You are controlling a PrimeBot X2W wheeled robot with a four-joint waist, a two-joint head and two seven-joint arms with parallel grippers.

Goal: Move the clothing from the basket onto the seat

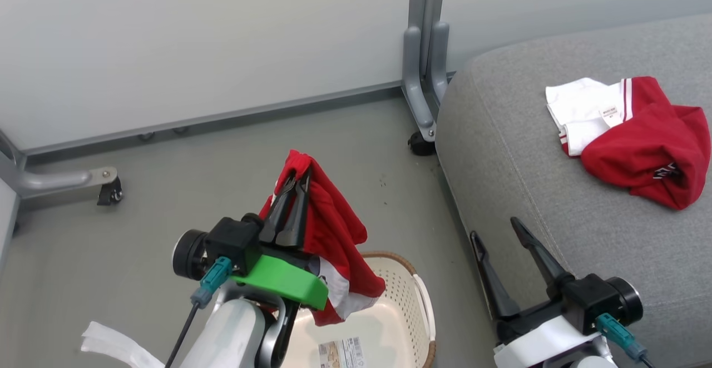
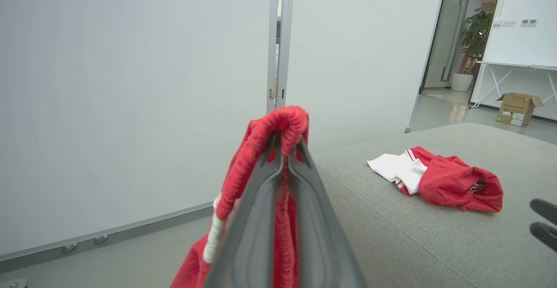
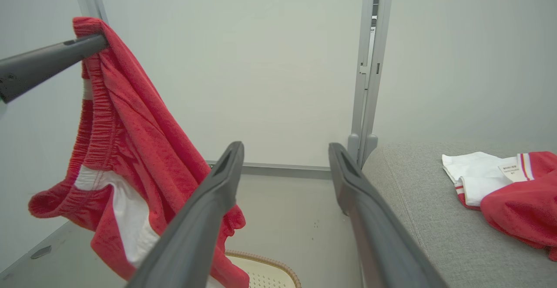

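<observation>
A red garment (image 1: 334, 234) with white panels hangs over the basket (image 1: 414, 290), its elastic waistband pinched between the closed fingers of the left gripper (image 1: 297, 176). To the right of the basket, a second garment (image 1: 639, 140), red and white, lies crumpled on the grey seat (image 1: 500, 151). The right gripper (image 1: 495, 229) hovers just right of the basket at the seat's edge, fingers spread wide, holding nothing. Beyond the basket stand white partition panels (image 1: 194, 40).

Basket (image 1: 400, 290) cut by bottom edge, left half hidden behind red shorts (image 1: 334, 229) and left forearm (image 1: 228, 329). Label (image 1: 340, 353) print too small to read.
</observation>
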